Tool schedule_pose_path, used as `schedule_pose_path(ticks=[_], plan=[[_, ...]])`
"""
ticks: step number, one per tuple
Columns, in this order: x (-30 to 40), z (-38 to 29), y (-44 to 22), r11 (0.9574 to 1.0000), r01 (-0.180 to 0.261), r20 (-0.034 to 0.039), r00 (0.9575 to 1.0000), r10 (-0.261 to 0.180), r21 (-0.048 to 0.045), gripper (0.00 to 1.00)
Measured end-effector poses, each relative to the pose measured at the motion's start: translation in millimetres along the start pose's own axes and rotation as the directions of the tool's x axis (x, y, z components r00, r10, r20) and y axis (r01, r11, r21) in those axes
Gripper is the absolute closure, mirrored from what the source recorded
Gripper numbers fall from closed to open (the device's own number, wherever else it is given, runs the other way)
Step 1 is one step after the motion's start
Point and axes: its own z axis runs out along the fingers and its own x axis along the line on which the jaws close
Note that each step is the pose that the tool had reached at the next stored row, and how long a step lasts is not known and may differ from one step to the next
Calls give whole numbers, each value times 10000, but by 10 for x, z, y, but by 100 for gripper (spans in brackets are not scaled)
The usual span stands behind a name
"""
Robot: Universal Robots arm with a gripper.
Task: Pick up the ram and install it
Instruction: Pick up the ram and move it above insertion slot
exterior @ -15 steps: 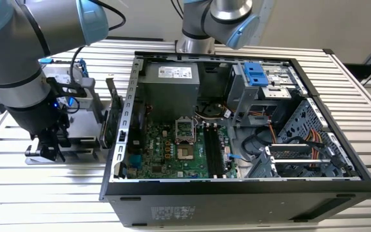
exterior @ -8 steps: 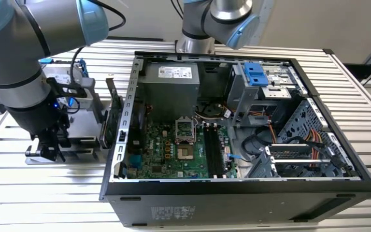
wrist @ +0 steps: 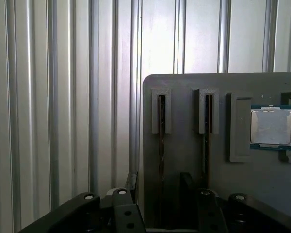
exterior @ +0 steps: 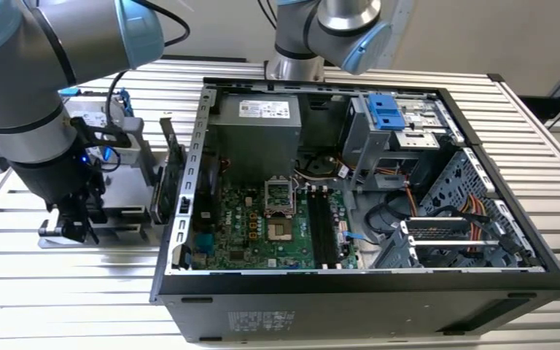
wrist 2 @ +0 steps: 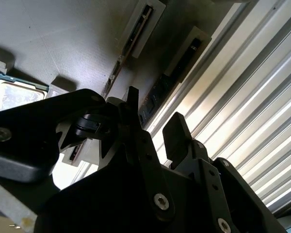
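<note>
In both wrist views two ram sticks stand on edge in slots of a grey holder plate [wrist: 184, 160]. One ram [wrist: 161, 127] [wrist 2: 177, 73] sits nearest the plate's edge and the other ram [wrist: 206, 127] [wrist 2: 131, 41] is one slot further in. My gripper [wrist: 159, 183] [wrist 2: 153, 116] is open just above the plate. Its two dark fingers [wrist: 185, 182] straddle the line of the stick nearest the edge without touching it. In the exterior view the gripper [exterior: 74, 222] hangs low over the holder [exterior: 114, 211], on the exterior view's left of the open computer case [exterior: 358, 292].
A processor chip [wrist: 273, 127] [wrist 2: 9, 92] lies in a recess of the same plate. Inside the case, the motherboard's black slots [exterior: 319, 226] run beside the processor socket [exterior: 278, 193]. A second arm's base [exterior: 294, 65] stands behind the case. Ribbed metal table [exterior: 66, 292] lies all around.
</note>
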Motion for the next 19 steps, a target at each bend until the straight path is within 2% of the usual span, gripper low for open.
schedule_pose_path(ticks=[1,19], plan=[[0,0,0,10000,0,0,10000,0,0,100],[0,-5,0,10000,1,2,10000,-1,-17,100]])
